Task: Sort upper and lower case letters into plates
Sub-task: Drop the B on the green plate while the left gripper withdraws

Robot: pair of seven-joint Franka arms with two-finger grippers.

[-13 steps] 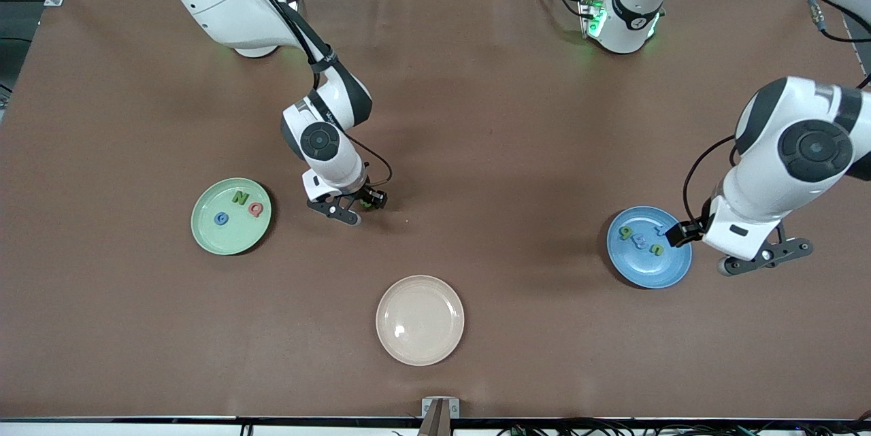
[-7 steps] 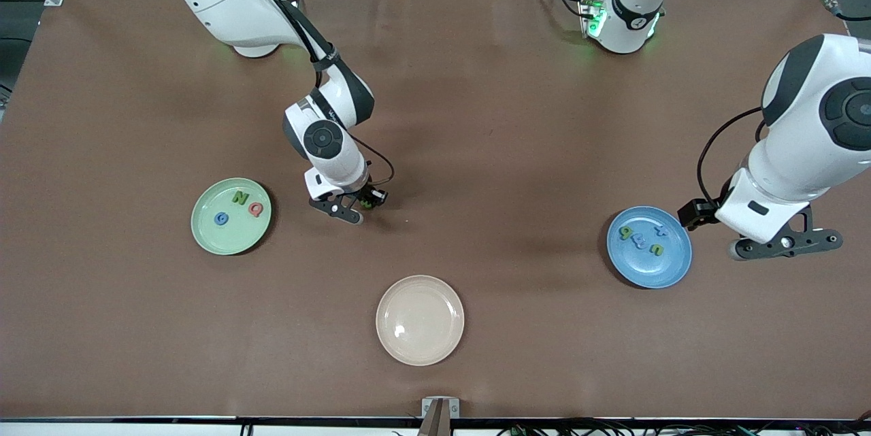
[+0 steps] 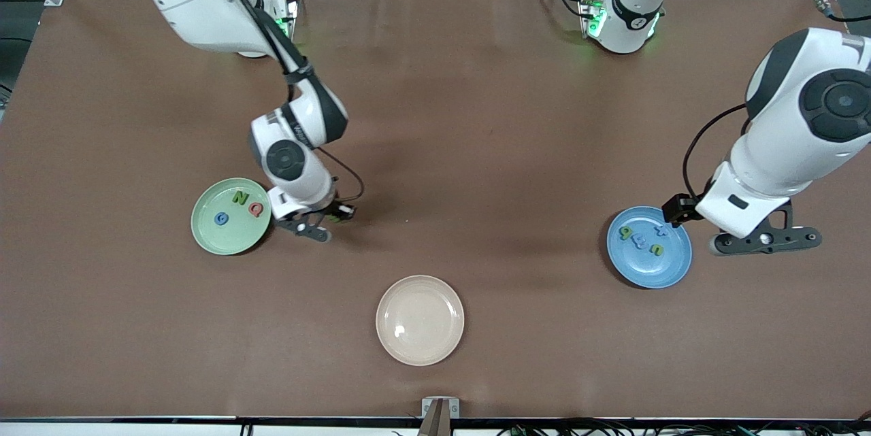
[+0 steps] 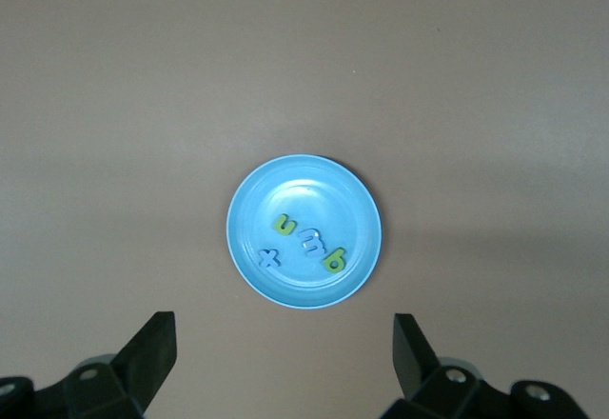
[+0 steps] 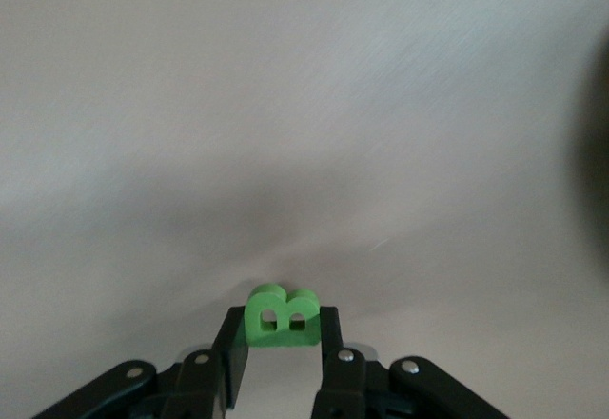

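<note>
Now gripping the green B (image 5: pixel 282 319) between the narrowed fingers (image 5: pixel 233 357) of the right gripper (image 3: pixel 325 220), over bare brown table (image 3: pixel 476 116) just beside the mint green plate (image 3: pixel 207 235), on the side toward the left arm's end. Showing the B turned on its side in the right wrist view, both its holes visible, pinched at its two sides.

Lying in the mint green plate: green N (image 3: pixel 240 197), red Q (image 3: pixel 256 209) and blue G (image 3: pixel 220 219), N and Q close together, G a little apart and nearer to the front camera.

Hanging the left gripper (image 3: pixel 765 241) in the air just beside the blue plate (image 3: pixel 646 273), at the left arm's end of the table, jaws spread wide and holding nothing; showing both fingers (image 4: pixel 152 348) far apart in the left wrist view, with the plate between them farther off.

Lying in the blue plate: green p (image 4: pixel 333 262), blue m (image 4: pixel 311 242), green n (image 4: pixel 284 223) and blue x (image 4: pixel 270 257), clustered near the middle, m touching or almost touching p.

Sitting bare, nearest the front camera and between the two other plates: cream plate (image 3: pixel 420 320).
</note>
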